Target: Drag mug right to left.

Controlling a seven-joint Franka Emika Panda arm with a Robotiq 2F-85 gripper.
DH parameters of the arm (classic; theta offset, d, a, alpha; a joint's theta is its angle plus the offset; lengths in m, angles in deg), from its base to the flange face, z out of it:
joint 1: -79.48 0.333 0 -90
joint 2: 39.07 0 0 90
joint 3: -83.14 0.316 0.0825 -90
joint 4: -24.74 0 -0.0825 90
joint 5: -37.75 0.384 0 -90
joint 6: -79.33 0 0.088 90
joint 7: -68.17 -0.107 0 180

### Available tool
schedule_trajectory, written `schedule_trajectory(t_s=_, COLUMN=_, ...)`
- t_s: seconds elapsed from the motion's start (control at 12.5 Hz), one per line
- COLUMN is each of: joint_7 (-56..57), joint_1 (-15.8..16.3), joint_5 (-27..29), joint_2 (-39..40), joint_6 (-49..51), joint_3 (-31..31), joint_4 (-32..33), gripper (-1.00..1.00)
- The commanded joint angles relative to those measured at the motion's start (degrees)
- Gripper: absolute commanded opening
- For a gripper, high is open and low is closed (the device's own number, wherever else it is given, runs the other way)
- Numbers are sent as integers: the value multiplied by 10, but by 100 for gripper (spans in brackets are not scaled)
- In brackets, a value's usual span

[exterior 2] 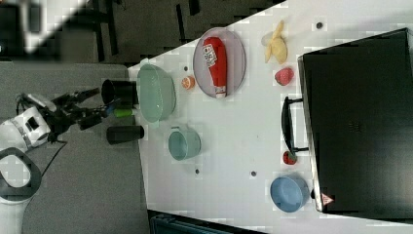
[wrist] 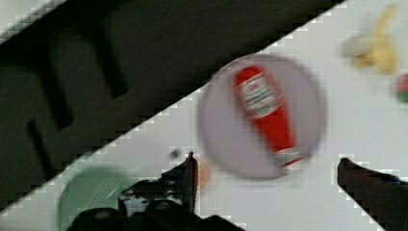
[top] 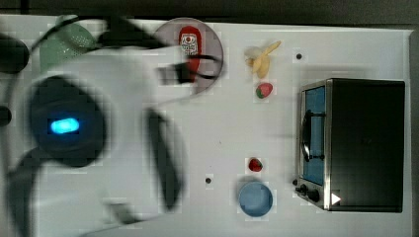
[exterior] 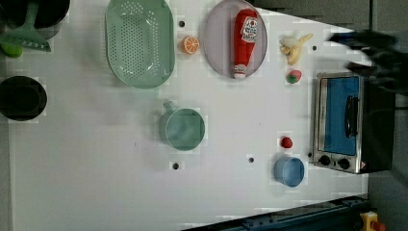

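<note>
The mug (exterior: pixel 183 129) is a teal-green cup with its handle toward the colander. It stands upright near the middle of the white table (exterior: pixel 86 183) and also shows in the right view (exterior 2: pixel 184 144). In the top view my blurred arm (top: pixel 99 123) covers it. My gripper (wrist: pixel 267 161) is open, its two dark fingers (wrist: pixel 187 178) wide apart with nothing between them. It hangs high above the plate and orange slice, well away from the mug.
A mint colander (exterior: pixel 139 43), an orange slice (exterior: pixel 190 44) and a grey plate (exterior: pixel 216 48) with a ketchup bottle (exterior: pixel 244 41) line the table's edge. A banana (exterior: pixel 294 45), two strawberries, a blue bowl (exterior: pixel 289 171) and a toaster oven (exterior: pixel 344 122) lie beyond. Black cups (exterior: pixel 21 97) stand opposite.
</note>
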State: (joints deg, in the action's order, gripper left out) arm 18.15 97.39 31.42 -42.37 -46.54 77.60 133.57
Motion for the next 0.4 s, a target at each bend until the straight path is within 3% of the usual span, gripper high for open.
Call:
schedule_trajectory(t_s=0.08, joint_7=-23, joint_1=-35, joint_5=-3, joint_2=17, joint_6=87, joint_3=-70, joint_4=6, gripper=100)
schedule_trajectory(t_s=0.4, joint_7=-17, joint_1=-36, joint_5=69, joint_2=-6, joint_6=193, joint_3=-113, joint_4=-23, gripper=100)
